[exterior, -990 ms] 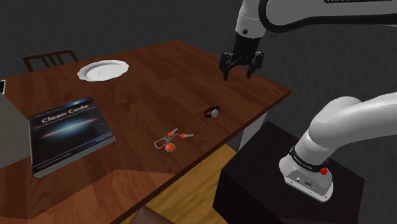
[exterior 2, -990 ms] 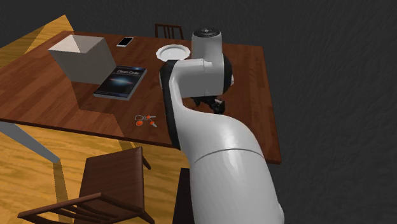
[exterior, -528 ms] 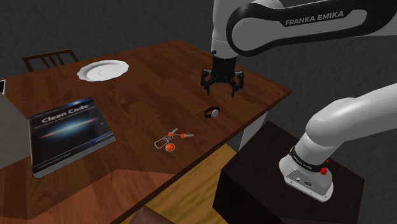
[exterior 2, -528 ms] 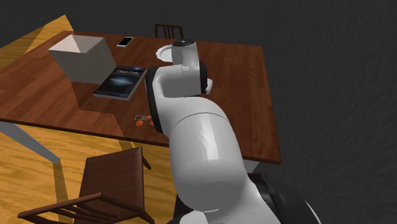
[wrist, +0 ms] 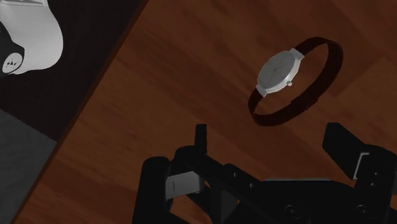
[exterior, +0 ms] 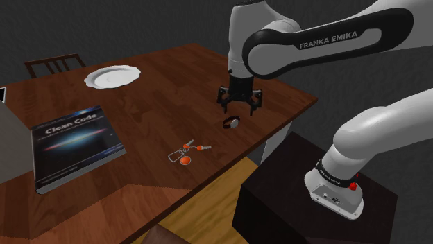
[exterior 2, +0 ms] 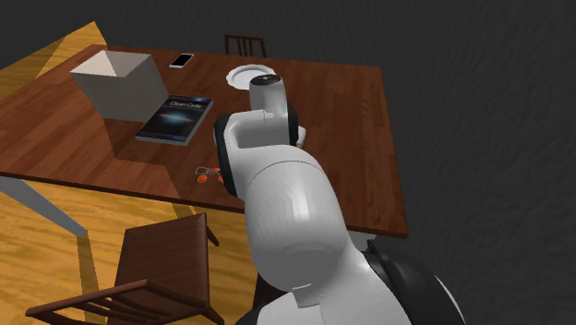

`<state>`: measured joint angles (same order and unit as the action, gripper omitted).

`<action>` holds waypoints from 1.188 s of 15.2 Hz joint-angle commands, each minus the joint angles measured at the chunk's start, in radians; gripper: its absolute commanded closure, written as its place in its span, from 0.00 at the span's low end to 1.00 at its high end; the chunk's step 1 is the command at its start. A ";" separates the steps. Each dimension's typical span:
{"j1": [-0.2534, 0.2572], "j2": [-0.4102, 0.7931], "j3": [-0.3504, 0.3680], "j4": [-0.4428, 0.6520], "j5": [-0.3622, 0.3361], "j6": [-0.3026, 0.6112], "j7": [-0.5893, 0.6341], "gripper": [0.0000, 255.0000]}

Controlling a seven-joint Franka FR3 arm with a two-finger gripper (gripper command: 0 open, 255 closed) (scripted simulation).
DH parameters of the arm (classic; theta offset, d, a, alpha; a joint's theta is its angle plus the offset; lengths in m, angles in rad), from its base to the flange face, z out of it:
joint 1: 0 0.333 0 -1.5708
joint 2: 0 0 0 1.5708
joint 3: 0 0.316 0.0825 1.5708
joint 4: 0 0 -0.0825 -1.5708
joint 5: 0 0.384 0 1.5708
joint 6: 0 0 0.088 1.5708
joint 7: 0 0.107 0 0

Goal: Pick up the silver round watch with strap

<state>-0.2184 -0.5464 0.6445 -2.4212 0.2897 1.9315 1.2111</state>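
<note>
Hovering pincer (exterior: 238, 107) just beside watch (exterior: 231, 123)

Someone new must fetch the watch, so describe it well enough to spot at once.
On the dark wooden table, look near the edge closest to the robot's stand, just by the arm's open black fingers. The watch lies there: a round silver face on a dark looped strap, unlike the orange-tagged keys nearby.

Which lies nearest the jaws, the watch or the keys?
The watch, silver-faced with a dark strap, right beside the jaws; the orange-tagged keys lie farther off.
</note>
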 commanded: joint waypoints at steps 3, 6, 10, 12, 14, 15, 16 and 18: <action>-0.001 0.004 0.003 -0.005 0.000 0.009 0.001 1.00; -0.001 0.005 0.003 -0.005 0.000 0.010 0.001 1.00; -0.001 0.004 0.003 -0.005 0.000 0.010 0.000 1.00; -0.001 0.000 -0.002 0.005 -0.001 -0.005 0.000 1.00; -0.001 -0.007 -0.010 0.027 -0.005 -0.034 -0.001 1.00; -0.002 -0.010 -0.015 0.038 -0.007 -0.048 -0.002 1.00; -0.002 -0.013 -0.019 0.049 -0.008 -0.061 -0.002 1.00; -0.003 -0.017 -0.026 0.072 -0.012 -0.089 -0.003 1.00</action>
<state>-0.2196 -0.5644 0.6204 -2.3625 0.2803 1.8552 1.2074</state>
